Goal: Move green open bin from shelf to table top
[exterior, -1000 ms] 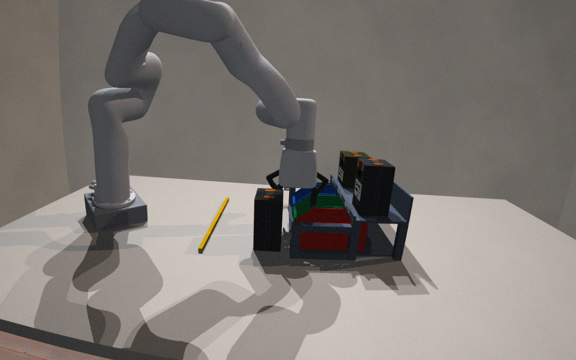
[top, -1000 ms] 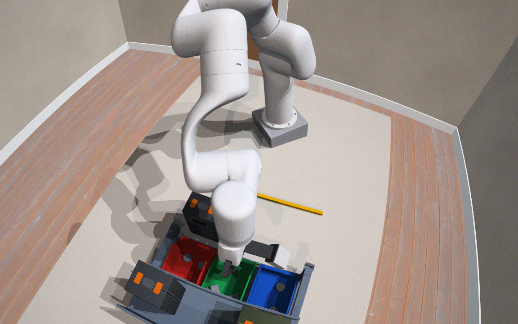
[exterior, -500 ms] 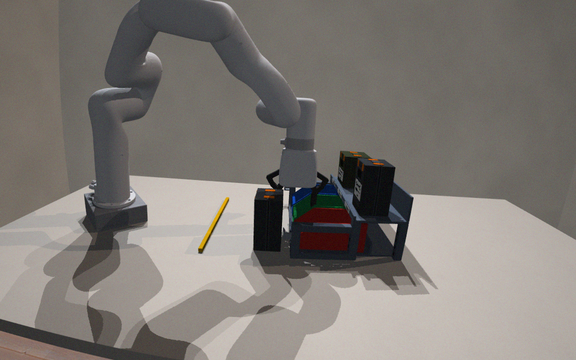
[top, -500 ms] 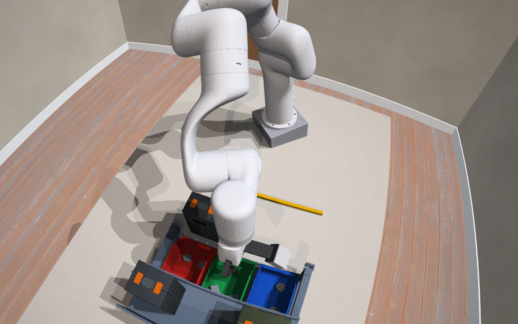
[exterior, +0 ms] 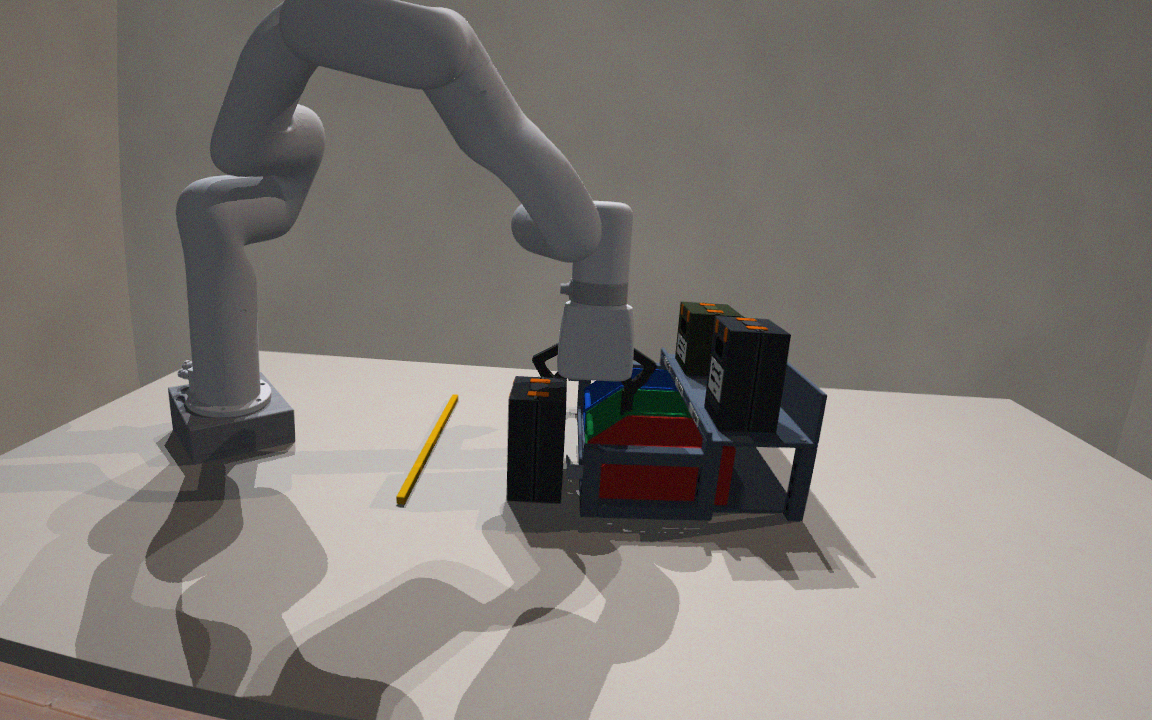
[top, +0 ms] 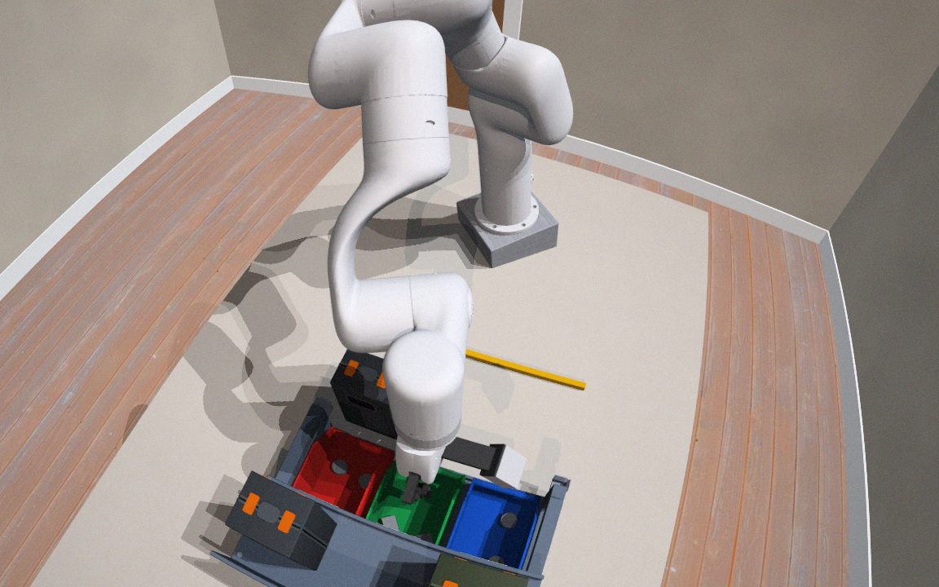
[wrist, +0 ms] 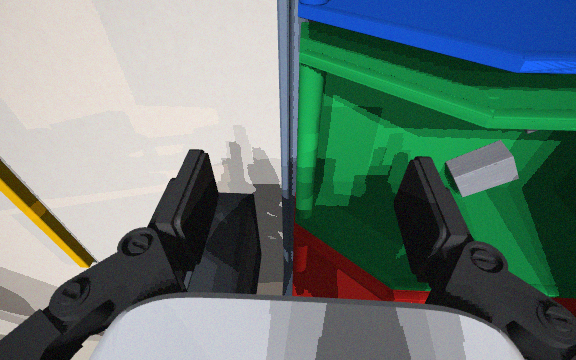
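The green bin (top: 421,509) (exterior: 662,401) (wrist: 348,150) sits in the shelf (top: 356,536) (exterior: 643,512) (wrist: 288,150) between the red bin (top: 332,452) (exterior: 652,431) (wrist: 368,290) and the blue bin (top: 483,529) (wrist: 418,30). A grey part (top: 390,523) (wrist: 483,167) lies in the green bin. My gripper (top: 418,487) (exterior: 588,394) (wrist: 306,176) is open and empty, pointing down. In the wrist view its fingers are on either side of the green bin's front lip, one over the bin's inside, the other beyond the shelf's front rail. How deep the tips reach is unclear.
A black case (top: 359,401) (exterior: 535,447) (wrist: 233,240) stands on the table close before the shelf's red-bin end. A dark case (top: 275,514) (exterior: 750,376) and an olive case (top: 480,572) (exterior: 696,349) stand on the shelf's upper deck. A yellow bar (top: 524,368) (exterior: 428,447) (wrist: 28,205) lies on the table.
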